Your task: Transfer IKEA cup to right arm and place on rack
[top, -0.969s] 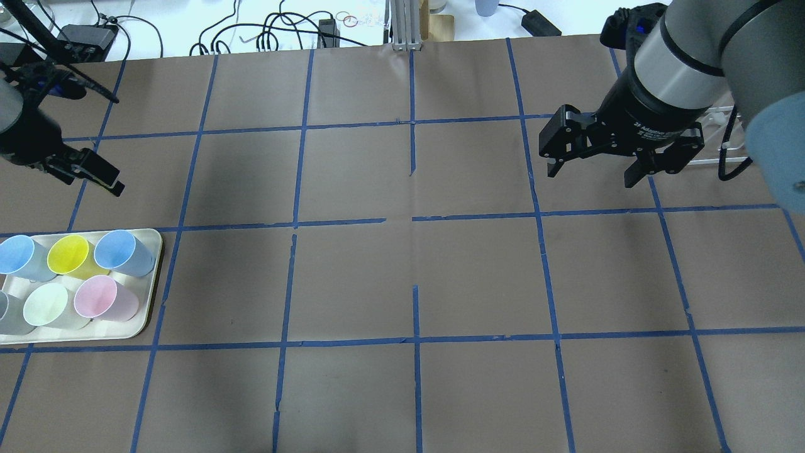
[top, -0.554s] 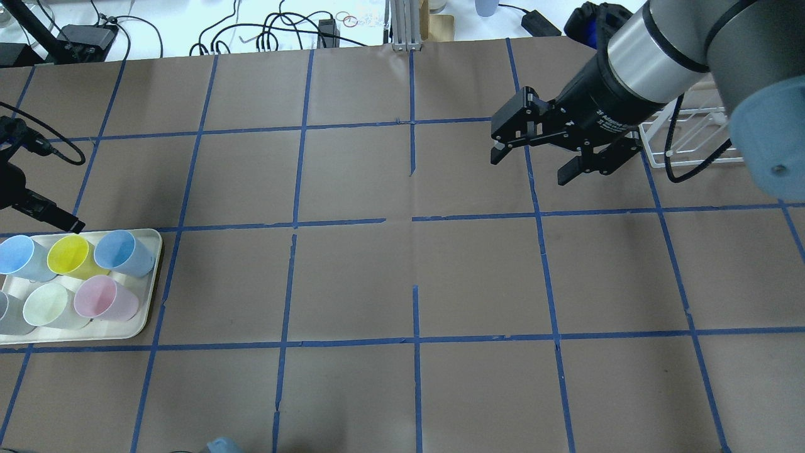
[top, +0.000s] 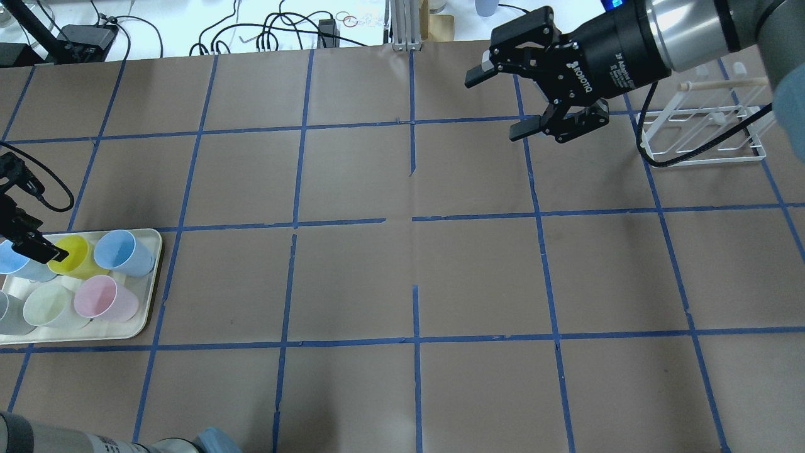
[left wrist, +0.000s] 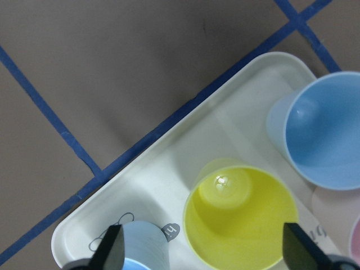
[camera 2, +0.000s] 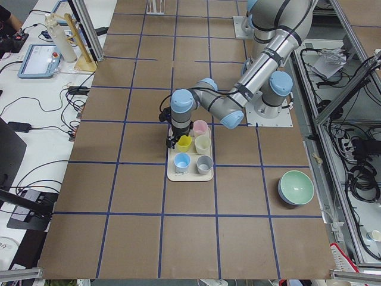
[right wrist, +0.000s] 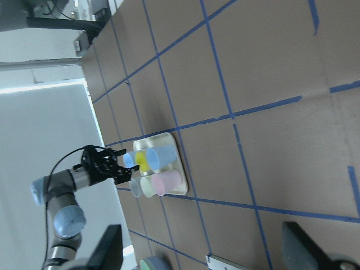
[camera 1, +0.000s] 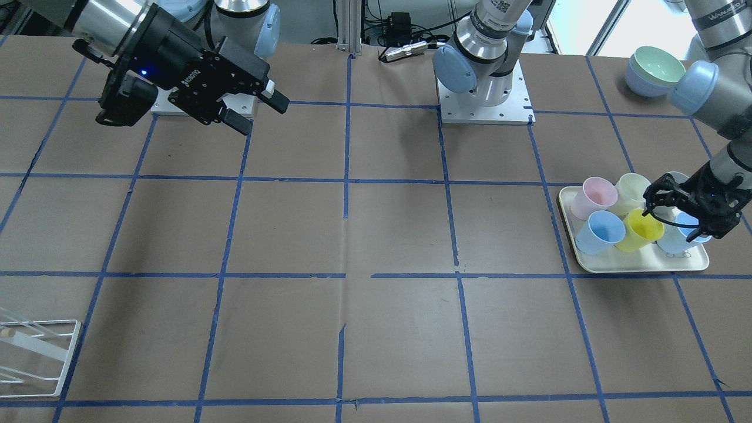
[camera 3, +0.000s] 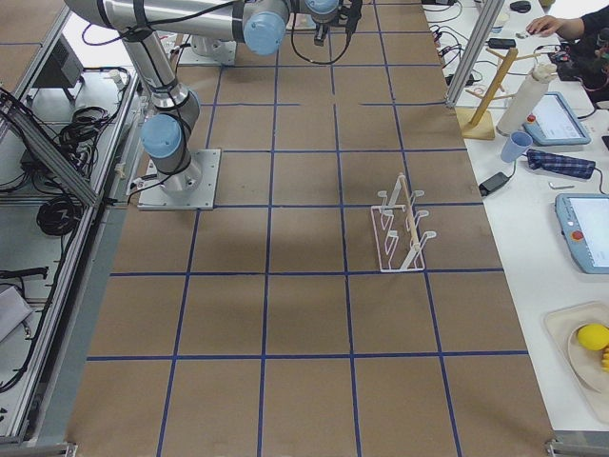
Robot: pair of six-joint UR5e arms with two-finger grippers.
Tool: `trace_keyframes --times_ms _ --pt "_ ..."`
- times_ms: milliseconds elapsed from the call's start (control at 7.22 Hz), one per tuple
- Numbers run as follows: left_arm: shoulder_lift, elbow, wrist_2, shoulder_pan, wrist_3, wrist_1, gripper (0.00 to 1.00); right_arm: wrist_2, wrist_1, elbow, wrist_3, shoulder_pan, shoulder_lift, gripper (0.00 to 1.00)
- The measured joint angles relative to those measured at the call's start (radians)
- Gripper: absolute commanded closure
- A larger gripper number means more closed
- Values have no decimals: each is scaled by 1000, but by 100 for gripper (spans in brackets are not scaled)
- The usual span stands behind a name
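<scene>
The bright yellow IKEA cup (top: 77,256) stands upright in a cream tray (top: 151,283) at the table's left end, among other cups. My left gripper (top: 34,248) is open and hovers just above it. In the left wrist view the cup (left wrist: 241,216) lies between the spread fingertips (left wrist: 111,248). My right gripper (top: 497,104) is open and empty, in the air over the far right of the table, left of the white wire rack (top: 704,135). In the front view the cup (camera 1: 640,229), left gripper (camera 1: 684,208), right gripper (camera 1: 261,116) and rack (camera 1: 35,352) all show.
The tray also holds two blue cups (top: 122,251), a pink cup (top: 104,299), a pale green cup (top: 50,305) and a grey one. A green bowl (camera 1: 655,70) sits near the left arm's base. Blue tape lines grid the brown table.
My left gripper has moved toward the tray and now hangs over the yellow cup. My right gripper has swung left and toward the far edge, uncovering the rack.
</scene>
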Motion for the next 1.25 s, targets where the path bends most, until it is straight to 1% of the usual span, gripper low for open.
trace_keyframes --times_ms 138,277,415,554,692,831,1108,1246 --pt "-17 2 1 1 18 8 0 89 1 12 -11 -18 9 0" --pt "-35 2 1 1 22 20 11 188 1 29 -40 -33 18 0" --pt "-55 1 1 1 23 27 35 284 1 45 -72 -42 22 0" --pt "-73 2 2 0 20 31 64 363 1 60 -108 -48 24 0" --pt "-81 5 2 -2 15 33 89 411 1 71 -160 -51 23 0" --pt "-83 7 3 -2 11 34 100 432 1 88 -220 -51 23 0" --pt "-82 8 4 -3 8 37 100 458 3 123 -294 -51 24 0" --pt "-77 13 9 -4 5 33 100 496 24 141 -304 -51 24 0"
